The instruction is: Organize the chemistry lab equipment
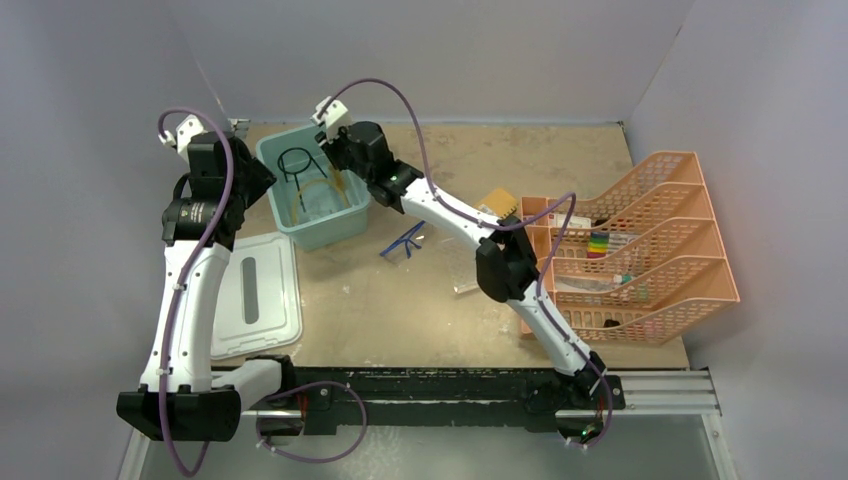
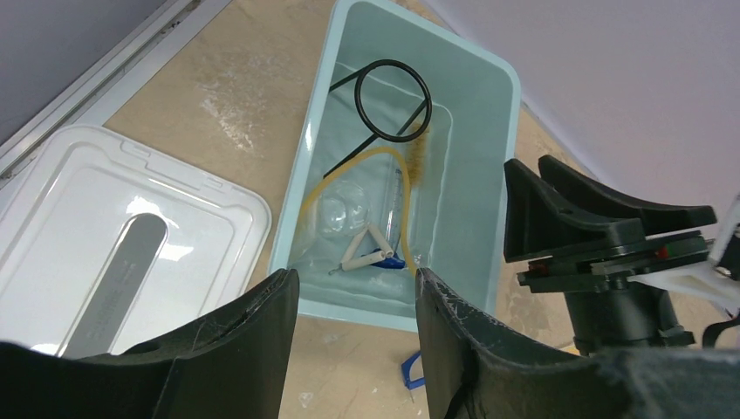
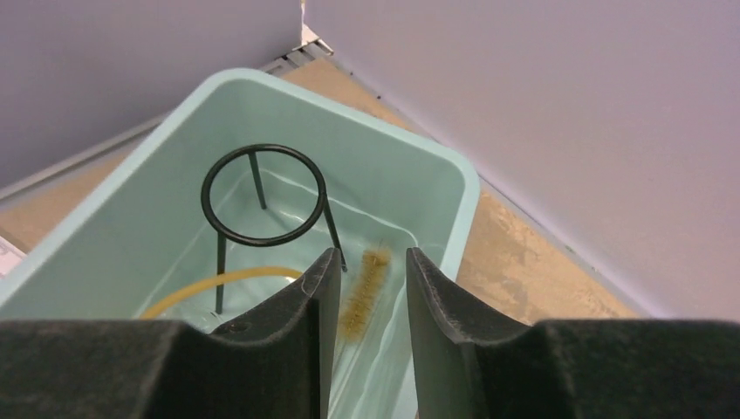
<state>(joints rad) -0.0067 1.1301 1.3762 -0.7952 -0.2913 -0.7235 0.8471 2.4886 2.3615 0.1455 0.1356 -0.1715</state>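
Note:
The teal tub (image 1: 345, 228) holds a black wire ring tripod (image 1: 297, 162), standing upright, and amber tubing (image 1: 318, 192). The left wrist view shows the tripod (image 2: 393, 100), the tubing (image 2: 342, 173), a wire triangle (image 2: 366, 249), a small clear beaker (image 2: 339, 209) and a tan brush (image 2: 420, 147) inside it. My right gripper (image 1: 340, 165) is open and empty over the tub's far right corner, above the brush (image 3: 366, 292) and beside the tripod (image 3: 262, 196). My left gripper (image 1: 255, 182) is open and empty at the tub's left side. Blue-framed goggles (image 1: 403, 240) lie on the table right of the tub.
The tub's white lid (image 1: 255, 295) lies flat at the front left, also in the left wrist view (image 2: 113, 236). An orange tiered mesh tray (image 1: 640, 250) with small items stands at the right. A clear piece (image 1: 468, 286) and a tan packet (image 1: 495, 200) lie mid-table.

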